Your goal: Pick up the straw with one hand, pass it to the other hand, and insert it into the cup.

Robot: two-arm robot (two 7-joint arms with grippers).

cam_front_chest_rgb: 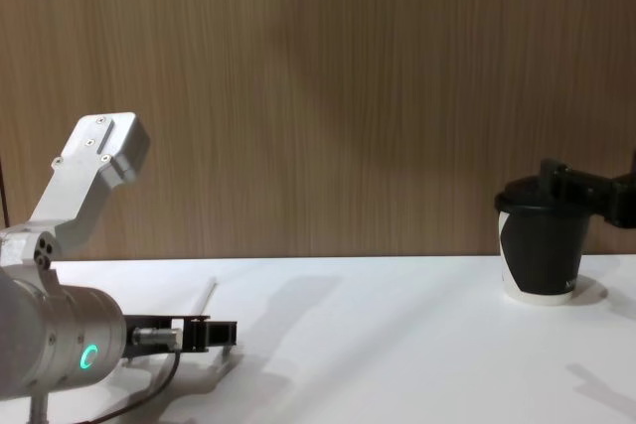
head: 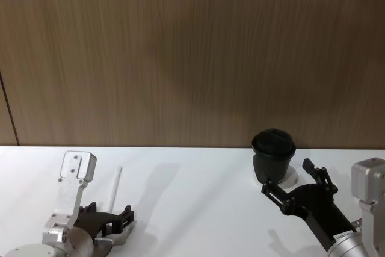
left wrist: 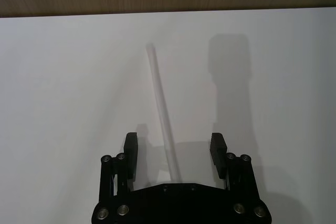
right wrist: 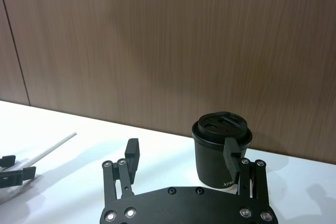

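Straw (left wrist: 161, 103) flat on the white table (left wrist: 63, 87), its near end lying about midway between the 2 fingers of the left gripper (left wrist: 174, 141) and touching neither. That arm reaches low over the table's left side, bringing the left gripper down to the surface, jaws spread wide and holding nothing. At the table's right the right gripper (right wrist: 181, 148) hangs just beside the cup (right wrist: 212, 156), 1 finger crossing in front of the cup wall, jaws likewise wide and empty.
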